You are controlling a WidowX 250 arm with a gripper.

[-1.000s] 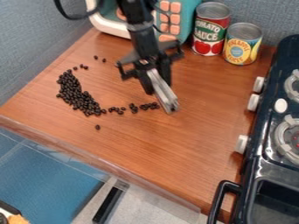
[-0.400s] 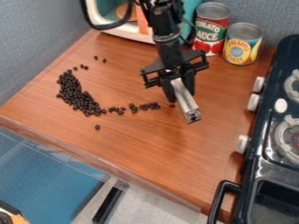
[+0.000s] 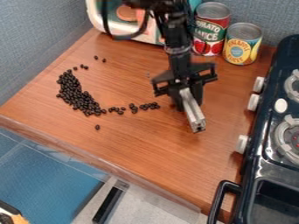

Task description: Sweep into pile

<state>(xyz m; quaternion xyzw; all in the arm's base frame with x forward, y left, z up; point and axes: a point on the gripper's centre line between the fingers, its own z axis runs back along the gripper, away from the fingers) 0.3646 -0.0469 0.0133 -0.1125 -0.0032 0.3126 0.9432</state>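
Note:
My gripper [image 3: 188, 92] hangs over the right middle of the wooden counter, shut on a silver-grey bar-shaped tool [image 3: 192, 111] that slants down toward the front right. Dark beans [image 3: 77, 96] lie in a dense curved heap on the left part of the counter. From the heap's lower end a thin trail of beans [image 3: 134, 108] runs right and stops a short way left of the tool. One single bean [image 3: 97, 127] sits in front of the trail, and several loose ones lie behind the heap.
Two cans, a red one [image 3: 210, 29] and a yellow one [image 3: 241, 43], stand at the back right. A toy oven [image 3: 114, 22] is behind the arm. The black stove [image 3: 257, 131] borders the right side, and the counter's front edge [image 3: 88, 154] runs diagonally.
The gripper and the tool in it have moved right and toward the front, away from the end of the bean trail. The beans look unmoved.

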